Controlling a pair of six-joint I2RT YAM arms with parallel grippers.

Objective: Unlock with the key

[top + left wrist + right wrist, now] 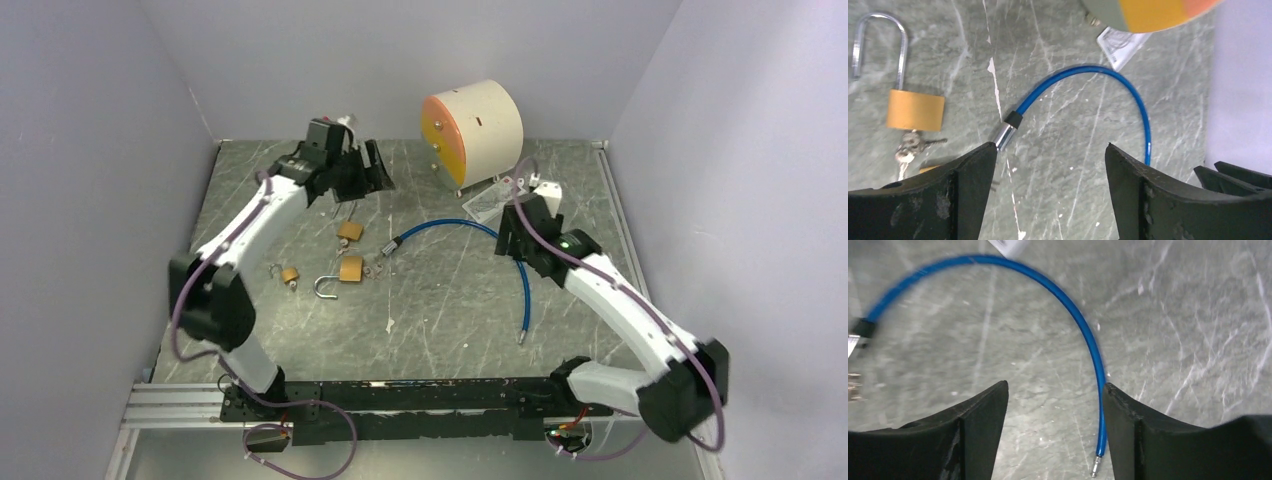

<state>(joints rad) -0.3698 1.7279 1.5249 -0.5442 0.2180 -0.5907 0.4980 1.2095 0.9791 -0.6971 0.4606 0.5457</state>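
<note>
A brass padlock (915,110) lies on the grey table with its steel shackle (878,45) swung open, one leg free. A key (910,147) on a small bunch sticks in its underside. In the top view this padlock (350,268) is left of centre. My left gripper (1050,146) is open and empty, raised behind the padlock (365,170). My right gripper (1055,384) is open too, over the table by the blue cable (1048,285), holding nothing. In the top view the right gripper (512,235) is at mid right.
The blue cable (470,225) arcs across the middle, its metal end (1005,135) near the padlock. Two smaller brass padlocks (350,230) (290,274) lie nearby. A white drum with an orange face (475,125) and a clear packet (490,205) stand at the back. Walls enclose three sides.
</note>
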